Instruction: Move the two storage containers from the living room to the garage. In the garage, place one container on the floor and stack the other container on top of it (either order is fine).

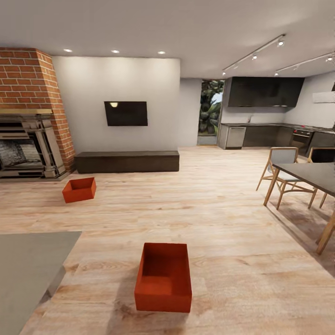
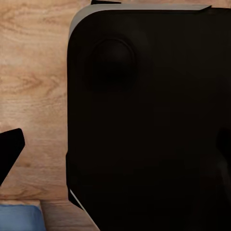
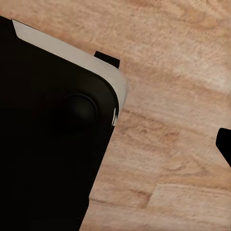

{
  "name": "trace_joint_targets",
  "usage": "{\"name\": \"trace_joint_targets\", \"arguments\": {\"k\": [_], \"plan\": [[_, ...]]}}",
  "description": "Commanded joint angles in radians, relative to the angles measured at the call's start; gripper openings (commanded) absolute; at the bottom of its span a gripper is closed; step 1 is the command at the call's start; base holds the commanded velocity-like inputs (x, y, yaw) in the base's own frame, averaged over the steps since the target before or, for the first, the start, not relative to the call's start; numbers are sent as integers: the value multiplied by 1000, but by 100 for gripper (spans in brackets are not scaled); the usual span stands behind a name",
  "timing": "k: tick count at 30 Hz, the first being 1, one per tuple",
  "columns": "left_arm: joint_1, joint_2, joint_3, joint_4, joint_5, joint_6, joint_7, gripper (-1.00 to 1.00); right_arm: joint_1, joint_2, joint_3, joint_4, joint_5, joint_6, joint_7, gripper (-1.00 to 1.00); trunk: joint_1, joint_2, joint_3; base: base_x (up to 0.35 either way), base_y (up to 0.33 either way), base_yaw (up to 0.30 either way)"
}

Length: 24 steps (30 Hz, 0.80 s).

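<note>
Pincer state I cannot tell for either arm: each wrist view looks down on the robot's own black base (image 2: 149, 125) over the wood-plank floor (image 3: 183, 72), with one dark tip at the picture's edge, and this is not enough to say if the fingers stand apart or together. Nothing orange-red is near them, so I judge that both pincers carry nothing.

Both storage containers are on the light plank floor of the living room. The near container (image 1: 164, 277) lies just in front of the robot, its open side up and empty. The far container (image 1: 79, 189) rests well apart from it, near the brick fireplace (image 1: 32, 88) and just before the long low cabinet (image 1: 127, 161) under the black TV (image 1: 125, 113).

As I judge it, the task is at its very start. No container is lifted, the garage is nowhere in sight, and all is left: to take both, carry them there, and stack one on the other.
</note>
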<state>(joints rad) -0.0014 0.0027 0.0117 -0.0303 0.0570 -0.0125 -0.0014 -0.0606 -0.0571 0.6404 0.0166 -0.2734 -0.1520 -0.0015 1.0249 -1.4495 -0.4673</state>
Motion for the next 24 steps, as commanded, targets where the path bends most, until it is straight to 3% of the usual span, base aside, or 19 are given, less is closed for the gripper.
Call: {"name": "trace_joint_targets", "arguments": {"k": [1,24], "plan": [[0,0,1,0,6,-1,0,100,-1,0,8,2,-9,-4,0,100,0,0,-1,114,0,-27],[0,0,1,-1,7,-1,0,100,-1,0,10,2,-9,-4,0,100,0,0,-1,284,0,-1]]}}
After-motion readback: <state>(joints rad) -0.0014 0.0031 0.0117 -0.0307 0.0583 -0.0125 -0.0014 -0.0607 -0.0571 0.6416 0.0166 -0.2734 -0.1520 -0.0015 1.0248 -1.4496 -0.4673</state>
